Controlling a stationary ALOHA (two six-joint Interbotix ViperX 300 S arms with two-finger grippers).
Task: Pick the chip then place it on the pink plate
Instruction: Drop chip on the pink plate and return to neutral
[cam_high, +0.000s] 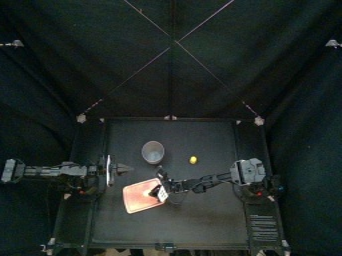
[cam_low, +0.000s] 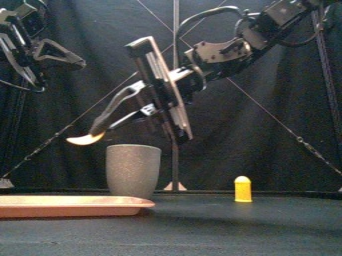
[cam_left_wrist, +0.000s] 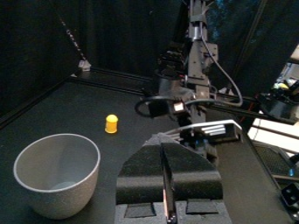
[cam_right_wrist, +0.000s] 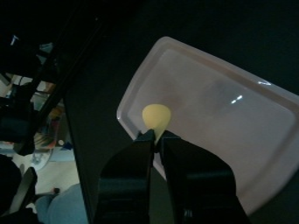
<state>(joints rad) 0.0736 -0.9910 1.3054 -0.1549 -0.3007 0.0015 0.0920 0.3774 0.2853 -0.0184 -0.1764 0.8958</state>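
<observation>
Aloft, the right gripper (cam_low: 107, 128) pinches a curved yellow chip (cam_low: 87, 139) over the flat pink tray (cam_low: 67, 207). The left gripper (cam_left_wrist: 166, 153) rests, jaws together.

The pink tray (cam_low: 67, 206) runs off the front view's left edge; the yellow toy's (cam_low: 242, 189) kind is unclear

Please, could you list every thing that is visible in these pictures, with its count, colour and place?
chip: one, yellow, held in the air above the plate
plate: one, pink, flat on the front left part of the table
cup: one, grey, upright behind the plate
small toy: one, yellow, on the table to the right of the cup
table: one, black
right hand: shut on the chip, over the plate
left hand: shut, at the table's left side
</observation>
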